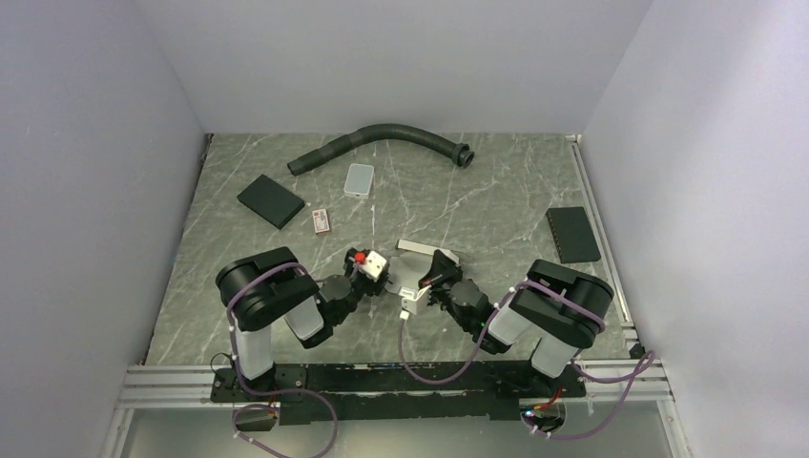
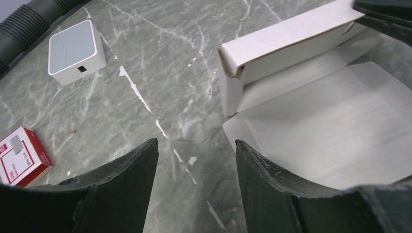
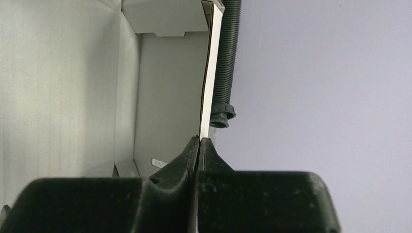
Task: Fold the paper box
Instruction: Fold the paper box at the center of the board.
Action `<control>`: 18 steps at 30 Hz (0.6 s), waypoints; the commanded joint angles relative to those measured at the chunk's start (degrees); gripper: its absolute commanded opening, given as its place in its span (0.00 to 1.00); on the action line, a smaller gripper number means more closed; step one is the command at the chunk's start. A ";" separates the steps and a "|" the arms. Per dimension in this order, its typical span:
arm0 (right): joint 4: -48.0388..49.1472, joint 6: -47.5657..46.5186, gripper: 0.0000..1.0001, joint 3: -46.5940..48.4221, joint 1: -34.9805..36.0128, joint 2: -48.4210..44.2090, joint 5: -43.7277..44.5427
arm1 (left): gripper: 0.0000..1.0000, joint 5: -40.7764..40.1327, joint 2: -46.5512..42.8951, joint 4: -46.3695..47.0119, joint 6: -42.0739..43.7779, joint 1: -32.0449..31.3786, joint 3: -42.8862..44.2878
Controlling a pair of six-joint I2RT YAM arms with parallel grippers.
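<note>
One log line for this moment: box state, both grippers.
paper box: partly folded, not closed | right gripper: shut on a box wall edge | left gripper: open, empty, next to box

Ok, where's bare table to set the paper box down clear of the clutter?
Best between the hose, the right black pad and the paper box: bare table. Far left is crowded: left black pad, red-and-white packet, grey tile.

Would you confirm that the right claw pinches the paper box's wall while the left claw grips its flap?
No: the left claw is open, gripping nothing, as the left wrist view shows. The right claw does pinch the paper box wall.
</note>
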 commanded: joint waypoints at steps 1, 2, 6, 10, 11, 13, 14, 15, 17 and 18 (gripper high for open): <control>-3.86 2.63 0.00 0.38 0.26 -0.77 -2.36 | 0.65 4.26 -2.69 2.99 -1.96 2.08 -0.64; -4.10 2.78 0.00 0.41 0.26 -0.86 -2.42 | 0.65 5.33 -2.70 2.99 -2.34 2.36 -0.65; -4.64 3.38 0.00 0.56 0.26 -1.49 -2.62 | 0.65 10.08 -1.54 3.02 -3.36 3.06 0.56; -4.84 3.68 0.00 0.66 0.26 -1.82 -2.71 | 0.65 12.19 1.00 3.03 -3.81 3.10 3.66; -4.82 3.66 0.00 0.67 0.25 -1.74 -2.63 | 0.64 12.15 1.78 2.99 -3.59 3.13 4.66; -4.56 3.55 0.00 0.59 0.26 -1.54 -2.62 | 0.61 11.27 3.15 3.00 -3.07 3.24 6.20; -4.43 3.51 0.00 0.60 0.26 -1.43 -2.63 | 0.58 11.25 3.67 3.00 -2.78 3.46 6.86; -4.38 3.50 0.00 0.59 0.24 -1.42 -2.69 | 0.57 11.22 4.21 3.00 -2.72 3.70 7.53; -4.58 3.54 0.00 0.53 0.26 -1.42 -2.75 | 0.54 11.32 5.02 2.99 -2.76 4.68 8.35; -4.51 3.58 0.00 0.55 0.26 -1.41 -2.79 | 0.53 11.33 5.31 3.04 -2.91 5.01 8.61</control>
